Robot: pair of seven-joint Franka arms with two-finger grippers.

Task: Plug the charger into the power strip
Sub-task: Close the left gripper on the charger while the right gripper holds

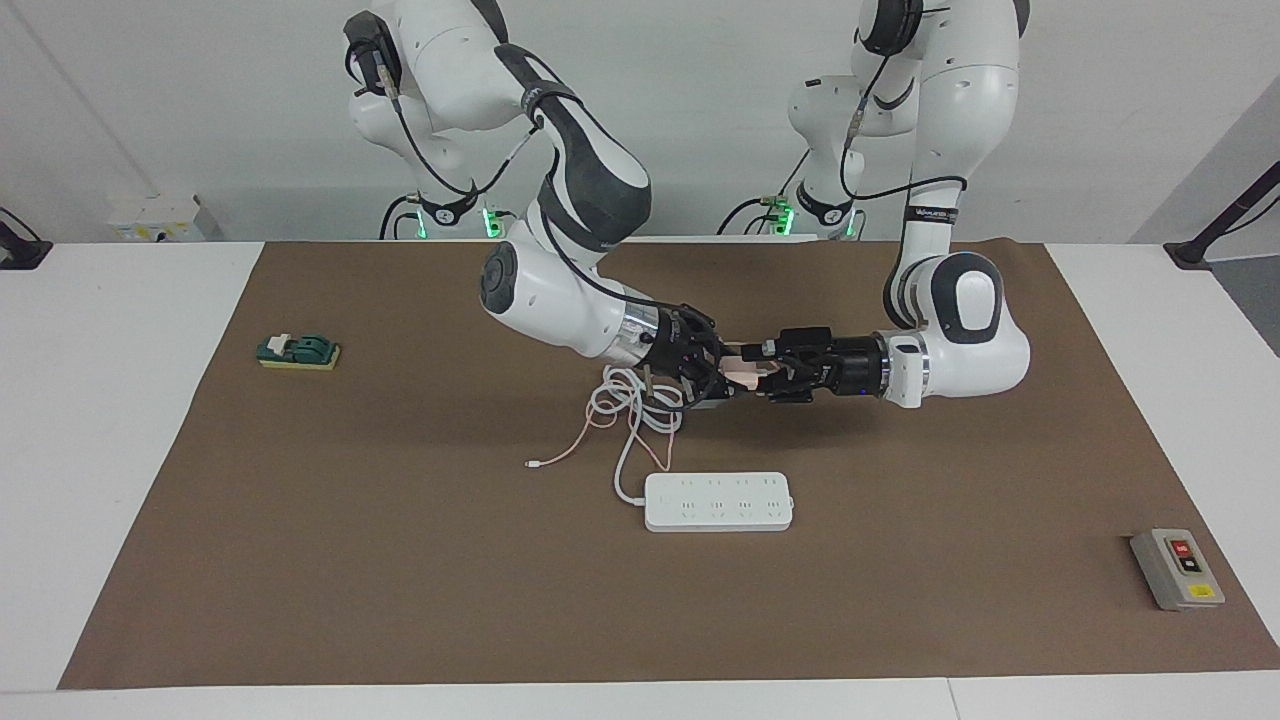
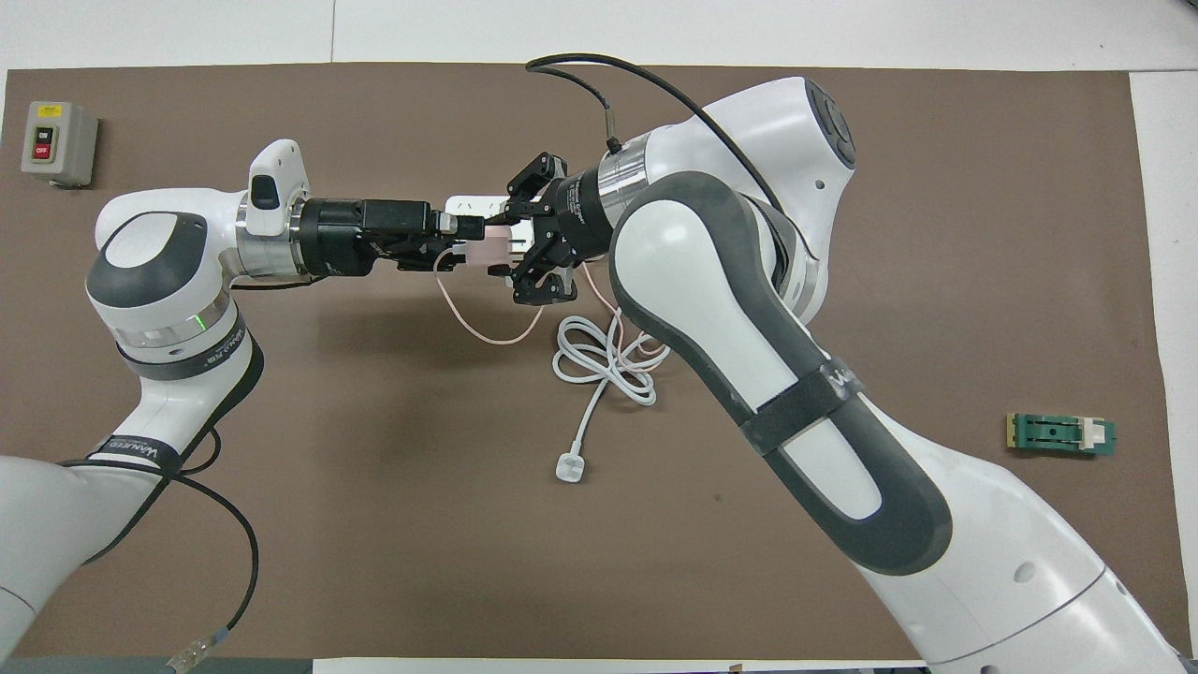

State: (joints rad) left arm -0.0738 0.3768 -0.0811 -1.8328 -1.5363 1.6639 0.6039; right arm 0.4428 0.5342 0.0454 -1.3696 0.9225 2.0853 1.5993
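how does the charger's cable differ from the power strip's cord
The charger's cable is thin and pink; the power strip's cord is thick and white. The cable hangs from the charger raised between the left end effector and right end effector; the cord lies coiled on the mat. Both end loose.

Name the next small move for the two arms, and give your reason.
Probably the left tool should close on the charger. Both tools meet at the charger in mid-air, the left tool at its other end, so this looks like a handover. The power strip lies on the mat with its sockets free, and nothing is plugged in yet.
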